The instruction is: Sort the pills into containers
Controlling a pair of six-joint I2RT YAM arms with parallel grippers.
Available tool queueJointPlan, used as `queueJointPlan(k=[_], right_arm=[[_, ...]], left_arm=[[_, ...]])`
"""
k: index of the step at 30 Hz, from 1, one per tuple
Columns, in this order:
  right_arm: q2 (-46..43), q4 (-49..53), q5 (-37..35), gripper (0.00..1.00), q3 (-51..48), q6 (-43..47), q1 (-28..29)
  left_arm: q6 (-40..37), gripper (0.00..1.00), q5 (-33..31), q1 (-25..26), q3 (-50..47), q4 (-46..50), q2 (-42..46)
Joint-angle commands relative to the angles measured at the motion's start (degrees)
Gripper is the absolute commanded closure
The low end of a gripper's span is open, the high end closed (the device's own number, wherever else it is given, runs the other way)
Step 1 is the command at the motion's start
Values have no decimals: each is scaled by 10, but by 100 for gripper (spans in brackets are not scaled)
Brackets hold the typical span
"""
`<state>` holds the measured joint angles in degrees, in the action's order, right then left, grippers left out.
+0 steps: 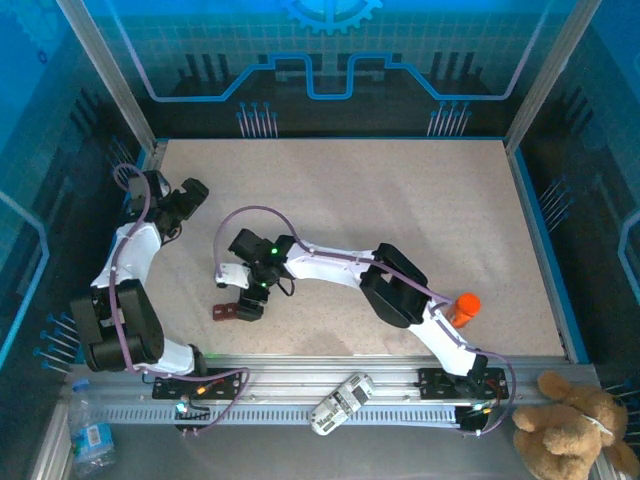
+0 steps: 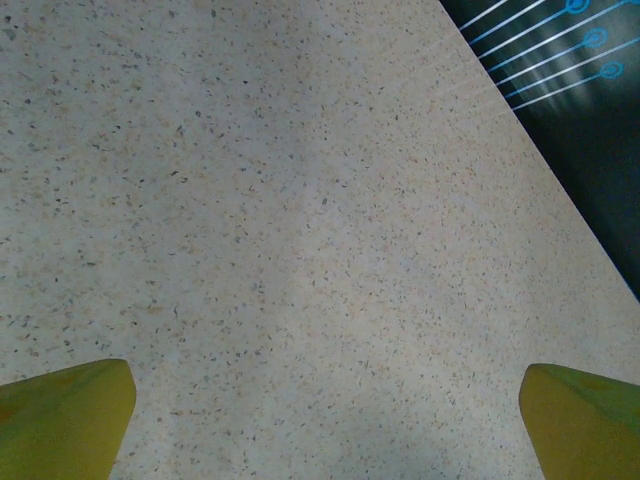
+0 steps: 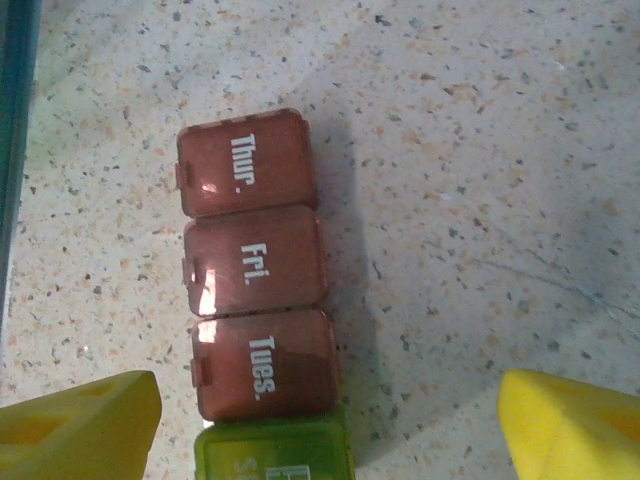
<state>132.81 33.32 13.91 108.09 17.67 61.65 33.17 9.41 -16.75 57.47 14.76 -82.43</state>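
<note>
The containers [image 3: 255, 265] are a flat strip of dark red compartments marked Thur., Fri. and Tues., ending in a green one [image 3: 272, 450], all lids down. In the top view the strip [image 1: 236, 311] lies near the table's front, left of centre. My right gripper [image 3: 325, 430] hovers over its green end, open, with the yellow fingertips [image 3: 80, 430] on either side and nothing held. My left gripper [image 2: 320, 425] stands open over bare table at the far left [image 1: 190, 195]. The pills are out of view.
An orange bottle [image 1: 463, 307] stands at the right, beside the right arm. A grey remote-like device [image 1: 340, 403] lies on the front rail. A plush toy [image 1: 575, 425] and a water bottle [image 1: 90, 435] sit off the table's near corners.
</note>
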Motion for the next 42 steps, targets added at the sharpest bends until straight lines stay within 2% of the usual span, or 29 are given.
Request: queueJointPlan(k=[1, 6, 9, 13, 19, 22, 35, 42], right_arm=[[27, 39, 28, 12, 25, 20, 15], [45, 56, 26, 14, 31, 29, 17], [51, 58, 21, 19, 31, 31, 17], [51, 53, 15, 32, 25, 31, 18], [28, 34, 7, 59, -8, 27, 14], [8, 16, 3, 67, -39, 21, 4], [-143, -62, -122, 74, -247, -63, -90], [-217, -79, -169, 73, -362, -145, -153]], left_arm=[[10, 1, 20, -13, -9, 9, 15], [9, 1, 25, -18, -10, 10, 15], [9, 1, 28, -18, -10, 10, 13], [12, 1, 31, -18, -11, 11, 13], [14, 1, 37, -19, -19, 10, 22], [15, 1, 42, -19, -25, 11, 28], [49, 1, 96, -11, -50, 5, 65], [51, 1, 95, 48, -53, 7, 89]])
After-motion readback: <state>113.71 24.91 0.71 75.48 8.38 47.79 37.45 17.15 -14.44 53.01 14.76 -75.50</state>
